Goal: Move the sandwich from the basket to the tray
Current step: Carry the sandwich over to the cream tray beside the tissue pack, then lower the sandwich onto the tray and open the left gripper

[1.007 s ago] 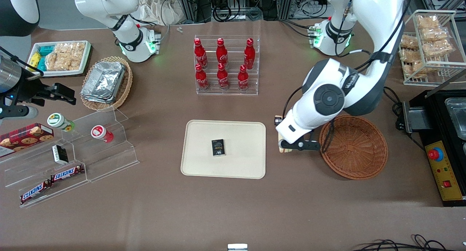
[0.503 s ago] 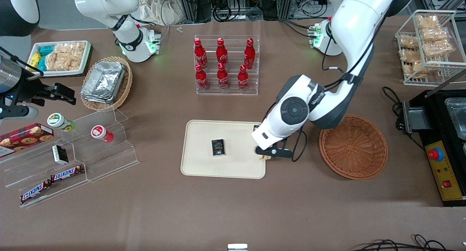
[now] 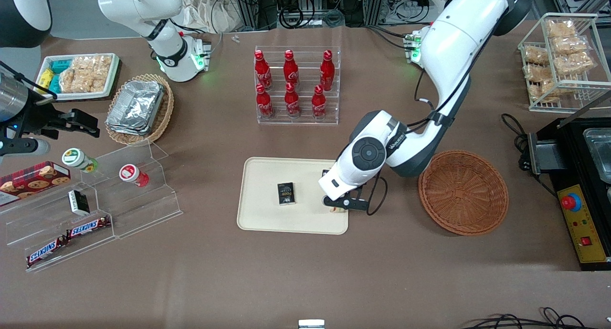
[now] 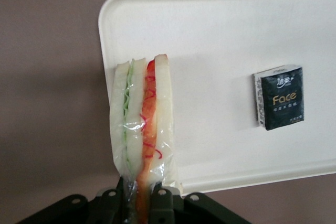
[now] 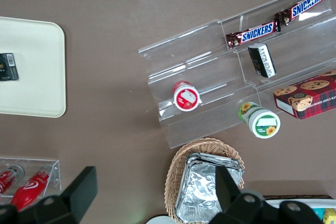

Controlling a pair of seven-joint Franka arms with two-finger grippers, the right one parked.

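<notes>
Bare tray [image 4: 220,51] around end effector [image 4: 140,203]; black pack [image 4: 278,97] apart

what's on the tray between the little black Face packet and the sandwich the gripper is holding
Nothing: the left wrist view shows bare cream tray between the black Face packet and the sandwich, held by the gripper over the tray's edge.

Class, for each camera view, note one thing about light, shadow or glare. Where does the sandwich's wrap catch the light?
Front view: even overhead light; the arm throws a soft shadow on the table near the basket. Left wrist view: the sandwich, held by the gripper over the tray, shows small glints on its wrap and a faint shadow on the tray. Right wrist view: glare on the foil trays.
</notes>
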